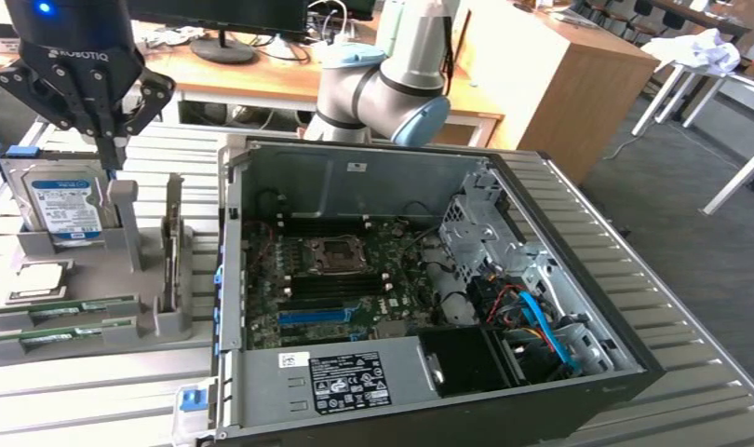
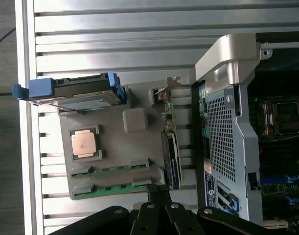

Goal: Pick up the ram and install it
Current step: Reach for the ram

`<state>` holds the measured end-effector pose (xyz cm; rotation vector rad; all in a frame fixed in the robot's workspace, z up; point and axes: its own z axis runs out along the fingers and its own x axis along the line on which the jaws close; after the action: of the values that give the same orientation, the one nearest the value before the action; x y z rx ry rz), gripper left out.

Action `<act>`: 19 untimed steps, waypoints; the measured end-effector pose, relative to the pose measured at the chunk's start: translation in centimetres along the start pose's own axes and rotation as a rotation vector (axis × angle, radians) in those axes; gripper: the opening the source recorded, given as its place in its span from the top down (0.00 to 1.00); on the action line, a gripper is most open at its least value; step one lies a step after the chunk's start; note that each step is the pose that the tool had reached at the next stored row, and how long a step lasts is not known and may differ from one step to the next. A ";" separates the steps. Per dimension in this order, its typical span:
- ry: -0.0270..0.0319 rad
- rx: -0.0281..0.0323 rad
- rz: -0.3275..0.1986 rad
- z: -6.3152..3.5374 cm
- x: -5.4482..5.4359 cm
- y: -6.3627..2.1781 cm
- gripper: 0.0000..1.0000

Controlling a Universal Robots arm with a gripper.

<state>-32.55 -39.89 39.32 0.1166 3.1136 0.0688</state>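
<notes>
Honestly, the ram (image 1: 69, 311) sits low in the front slots of the grey holder (image 1: 166, 326). I'd open wide, come straight down and pinch it by its long edges, staying clear of the processor (image 1: 35, 279). Further back, the gripper (image 1: 109, 154) hangs over the hard drive (image 1: 64, 207), fingers pressed together, holding nothing.

This is a robotics lab set up in an office-like room. A robot arm (image 1: 383, 88) stands at a slatted metal bench (image 1: 79, 391), which carries an open computer case (image 1: 414, 279) and a grey holder (image 1: 154, 326) of computer parts. At the upper left of the exterior view, a wooden desk (image 1: 265, 79) bears a monitor stand (image 1: 222, 48), with a wooden cabinet (image 1: 563, 84) beside it. White tables (image 1: 749, 86) stand at the upper right on a grey floor (image 1: 712, 279).
</notes>
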 end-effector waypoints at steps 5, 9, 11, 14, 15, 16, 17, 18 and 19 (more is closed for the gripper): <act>0.0001 0.0001 0.000 -0.02 0.0 -0.37 0.90; 0.0001 0.0002 0.000 -0.04 -0.1 -0.94 0.90; 0.0000 0.0003 0.000 -0.05 -0.1 -1.25 0.90; -0.0001 0.0007 0.000 -0.06 -0.1 -1.62 0.90; -0.0002 0.0010 0.000 -0.06 -0.1 -1.65 0.90; -0.0001 0.0011 0.000 -0.06 -0.1 -1.65 0.90; -0.0001 0.0011 0.000 -0.06 -0.1 -1.65 0.90; -0.0001 0.0012 0.000 -0.07 -0.1 -1.65 0.90; -0.0001 0.0012 0.000 -0.07 -0.1 -1.66 0.90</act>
<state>-32.56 -41.55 39.32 0.1166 3.1136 0.0670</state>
